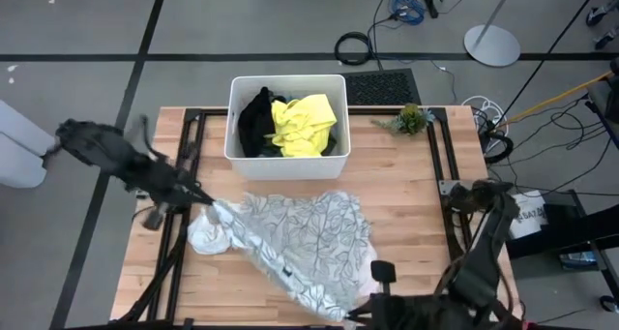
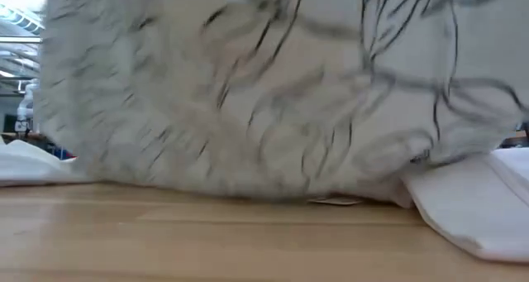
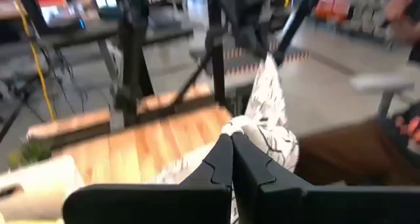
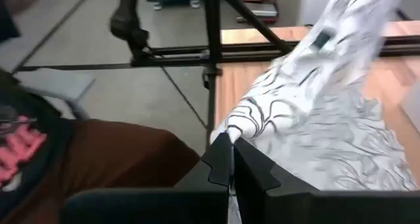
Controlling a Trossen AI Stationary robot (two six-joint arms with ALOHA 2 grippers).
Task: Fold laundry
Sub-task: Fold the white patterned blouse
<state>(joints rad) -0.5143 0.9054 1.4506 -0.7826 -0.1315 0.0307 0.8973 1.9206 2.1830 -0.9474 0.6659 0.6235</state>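
The patterned garment (image 1: 300,238) hangs stretched above the bench (image 1: 406,190), each corner pinched by the left end effector (image 1: 205,211) and right end effector (image 1: 360,314); keep tension even while spreading it flat.

The wooden surface (image 1: 406,195) carries a white tub (image 1: 286,152) at top centre, the patterned cloth (image 1: 300,238) and a white cloth (image 1: 208,235) lower left, and a small plant (image 1: 412,118) upper right.
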